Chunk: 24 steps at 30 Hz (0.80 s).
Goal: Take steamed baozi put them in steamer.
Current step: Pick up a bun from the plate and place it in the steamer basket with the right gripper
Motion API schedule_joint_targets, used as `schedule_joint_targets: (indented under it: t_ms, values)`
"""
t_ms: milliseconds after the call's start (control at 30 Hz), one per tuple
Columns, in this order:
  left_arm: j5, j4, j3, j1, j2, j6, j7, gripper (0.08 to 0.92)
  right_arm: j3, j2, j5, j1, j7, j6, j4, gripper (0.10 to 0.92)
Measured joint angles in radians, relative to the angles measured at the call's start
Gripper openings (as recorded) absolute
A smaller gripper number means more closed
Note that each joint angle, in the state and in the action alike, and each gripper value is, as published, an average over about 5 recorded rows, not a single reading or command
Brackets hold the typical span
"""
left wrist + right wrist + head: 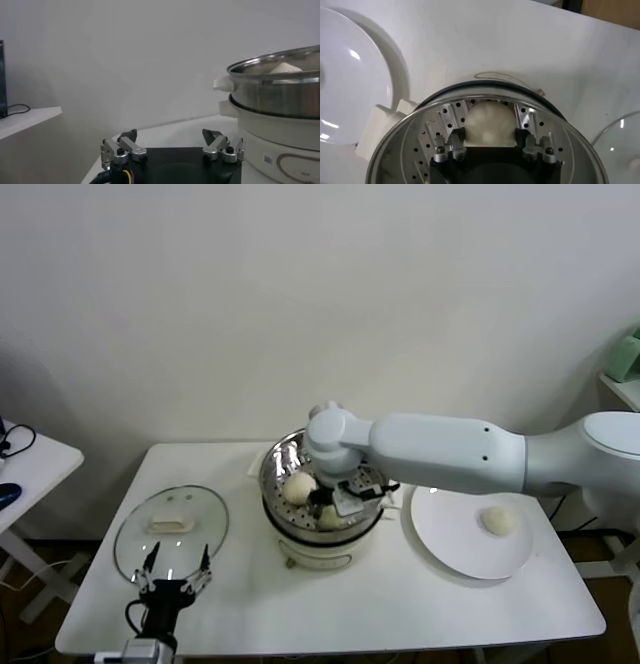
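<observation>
The shiny steamer (277, 461) stands on its white pot base at the table's middle. My right gripper (347, 492) reaches down into it and is shut on a cream-white baozi (489, 123) just above the perforated bottom (445, 120). One baozi (299, 487) lies in the basket's left part, and another (328, 515) shows partly under the gripper. One baozi (500, 520) lies on the white plate (450, 539) at the right. My left gripper (175, 570) is open and empty, parked near the front left edge (170, 137).
A round glass lid (135, 534) with a white handle lies on the table to the left of the steamer. The steamer rises to the right of the left gripper (275, 95). A second white table (30, 469) stands at the far left.
</observation>
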Motion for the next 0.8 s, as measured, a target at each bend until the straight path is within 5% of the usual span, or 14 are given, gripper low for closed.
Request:
schedule_joint_targets:
  t_ms: [633,800]
  values:
    - [0.005,0.001,0.009,-0.007,-0.003,0.006,-0.001,0.823,0.009,0.0,0.001,-0.018,0.006,-0.002,-0.02,0.662]
    - [0.005,0.003,0.009,-0.008,-0.005,0.007,-0.001,0.823,0.006,-0.004,0.011,-0.021,0.011,-0.003,-0.022,0.725]
